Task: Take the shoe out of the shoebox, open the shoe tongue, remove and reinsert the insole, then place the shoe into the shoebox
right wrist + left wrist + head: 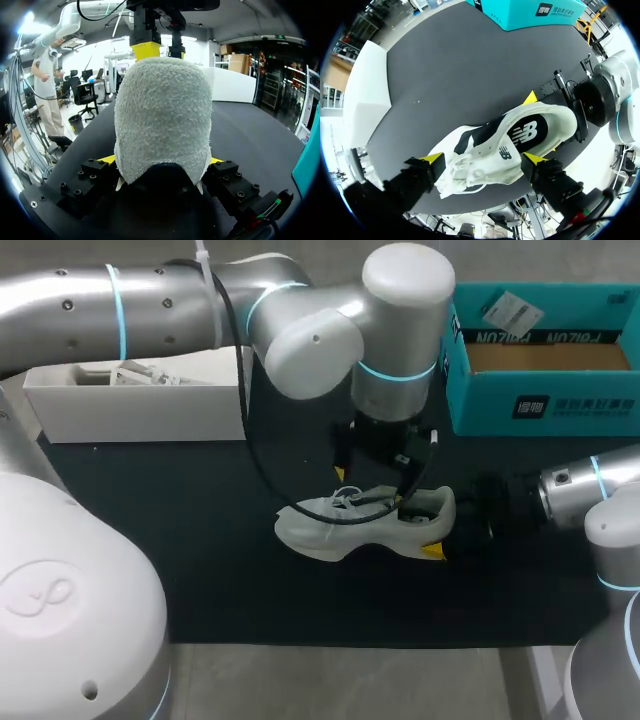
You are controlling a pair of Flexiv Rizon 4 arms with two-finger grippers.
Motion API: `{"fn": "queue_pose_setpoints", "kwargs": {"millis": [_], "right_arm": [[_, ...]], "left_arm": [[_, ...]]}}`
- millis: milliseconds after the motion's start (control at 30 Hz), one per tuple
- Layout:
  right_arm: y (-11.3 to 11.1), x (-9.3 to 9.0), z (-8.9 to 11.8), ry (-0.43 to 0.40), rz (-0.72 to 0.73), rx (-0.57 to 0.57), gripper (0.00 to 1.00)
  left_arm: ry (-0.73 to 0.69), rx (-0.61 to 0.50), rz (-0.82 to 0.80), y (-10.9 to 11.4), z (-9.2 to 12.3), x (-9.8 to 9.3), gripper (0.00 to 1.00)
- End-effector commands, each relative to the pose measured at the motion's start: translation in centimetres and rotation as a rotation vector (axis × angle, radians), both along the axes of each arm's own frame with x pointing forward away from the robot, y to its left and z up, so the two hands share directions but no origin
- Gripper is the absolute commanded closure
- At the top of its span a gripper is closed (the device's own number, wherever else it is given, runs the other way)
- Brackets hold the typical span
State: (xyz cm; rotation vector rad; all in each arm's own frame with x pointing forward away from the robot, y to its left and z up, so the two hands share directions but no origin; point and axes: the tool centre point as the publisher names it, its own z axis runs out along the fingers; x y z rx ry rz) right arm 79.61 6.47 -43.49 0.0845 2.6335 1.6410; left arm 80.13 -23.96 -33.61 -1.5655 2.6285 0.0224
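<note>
shoe [365, 525] lies on the dark surface [200, 540], 7 o'clock of the shoebox [545, 405], heel pinched by right fingers [106, 160]; the left wrist view shows left fingers [432, 159] spread astride it.

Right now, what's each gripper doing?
Left gripper: open, straddling the shoe.
Right gripper: shut on the shoe's heel.

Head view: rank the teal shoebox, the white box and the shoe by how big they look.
Largest: teal shoebox.
Next: white box, though the left arm hides part of it, so the top two are unsure.
Smallest, clearly: shoe.
</note>
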Motion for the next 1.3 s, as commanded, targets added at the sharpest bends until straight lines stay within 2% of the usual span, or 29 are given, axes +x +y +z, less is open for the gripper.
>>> {"fn": "queue_pose_setpoints", "kwargs": {"millis": [33, 267, 567, 800, 1000, 1300], "right_arm": [[0.4, 0.1, -0.3, -0.001, -0.002, -0.003, 1.0], [0.4, 0.1, -0.3, -0.001, -0.002, -0.003, 1.0], [0.4, 0.1, -0.3, -0.001, -0.002, -0.003, 1.0], [0.4, 0.1, -0.3, -0.001, -0.002, -0.003, 1.0], [0.4, 0.1, -0.3, -0.001, -0.002, -0.003, 1.0], [0.4, 0.1, -0.3, -0.001, -0.002, -0.003, 1.0]], "left_arm": [[-0.016, 0.045, -0.01, -2.0, -1.2, 0.4, 0.0], [-0.039, 0.064, -0.019, -2.8, -2.9, 0.9, 0.0], [-0.045, 0.083, 0.049, -3.1, -4.5, 1.3, 0.0], [-0.053, 0.136, 0.095, -1.9, -4.8, 1.0, 0.0], [-0.056, 0.159, 0.18, 0.1, -4.4, 0.9, 0.0], [-0.095, 0.133, 0.305, 3.0, -1.3, 1.2, 0.0]]}}
